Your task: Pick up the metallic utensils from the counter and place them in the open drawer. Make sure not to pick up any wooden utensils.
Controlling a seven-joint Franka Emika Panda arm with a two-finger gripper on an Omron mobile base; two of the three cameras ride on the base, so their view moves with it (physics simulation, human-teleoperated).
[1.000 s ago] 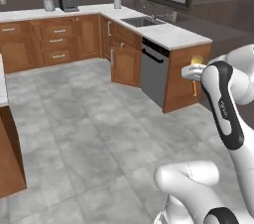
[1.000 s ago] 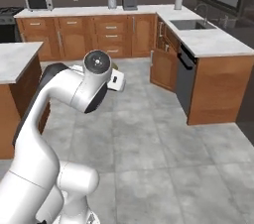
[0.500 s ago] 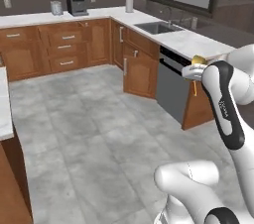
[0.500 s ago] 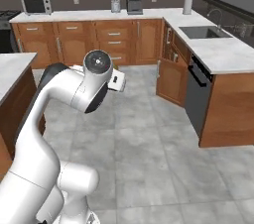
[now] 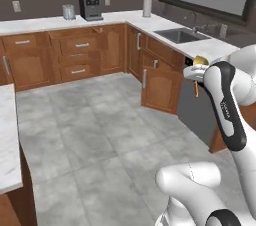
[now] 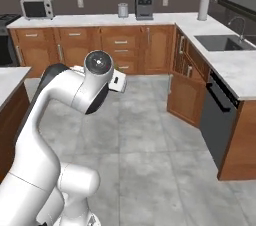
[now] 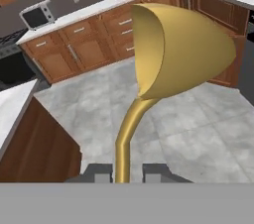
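A shiny gold spoon (image 7: 173, 49) stands up close in the hand view, its bowl above and its thin handle running down between my fingertips. My gripper (image 7: 124, 171) is shut on that handle. In the left base view the gripper (image 5: 196, 76) is raised at the right, and the gold spoon (image 5: 200, 60) pokes out of the hand. A white marble top (image 5: 7, 135) on a brown base lies at the left edge; whether it is the counter I cannot tell. I cannot make out the open drawer among the closed brown drawers (image 5: 80, 45). The wooden utensils are out of view.
Brown cabinets under a white worktop (image 6: 100, 20) line the far wall, with a microwave (image 6: 37, 7) and a coffee machine (image 6: 144, 5). A sink (image 6: 222, 42) and a dark dishwasher front (image 6: 217, 115) stand on the right. Grey tiled floor (image 5: 100, 130) spreads in between.
The whole picture has shifted, so the base has moved: the sink run has slid rightwards and the far-wall cabinets have come into the middle. The gold spoon stays gripped.
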